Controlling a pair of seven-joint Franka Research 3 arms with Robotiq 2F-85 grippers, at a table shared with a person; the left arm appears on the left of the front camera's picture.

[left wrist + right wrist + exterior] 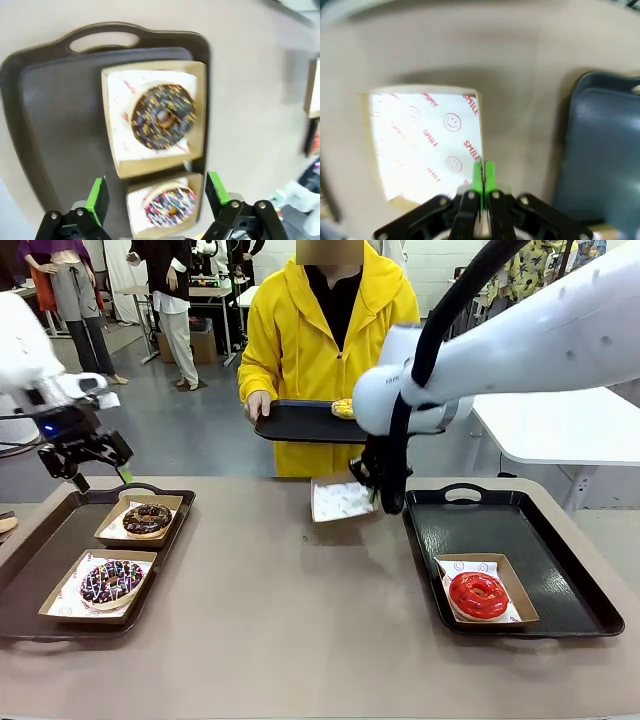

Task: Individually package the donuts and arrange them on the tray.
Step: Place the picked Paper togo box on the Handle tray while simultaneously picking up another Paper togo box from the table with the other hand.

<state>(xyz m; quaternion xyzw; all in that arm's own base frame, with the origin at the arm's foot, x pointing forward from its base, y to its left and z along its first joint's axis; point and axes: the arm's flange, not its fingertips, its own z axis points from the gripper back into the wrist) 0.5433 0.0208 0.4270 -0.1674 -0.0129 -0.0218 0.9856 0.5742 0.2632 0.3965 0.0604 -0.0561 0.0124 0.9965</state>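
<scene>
**Donuts in paper trays on a shared tan table**

Donuts occupy two dark serving trays. On the left tray [30, 570] we see a chocolate-glazed ring donut [147, 519] with yellow sprinkles and a chocolate ring donut with white and pink sprinkles [110, 582], each in its own lined cardboard tray. On the right tray [520, 540], a glossy red ring donut [478, 595] sits likewise. A yellow donut [343, 408] lies on a black tray [295, 422] held by the person in a yellow coat. Our left gripper [156, 195] hovers above the left tray, jaws apart. Our right gripper [483, 176] is clamped on the edge of an empty smiley-printed paper tray [425, 142] above the tan tabletop [290, 620]. Behind, we see grey flooring and a white table [560, 425].
</scene>
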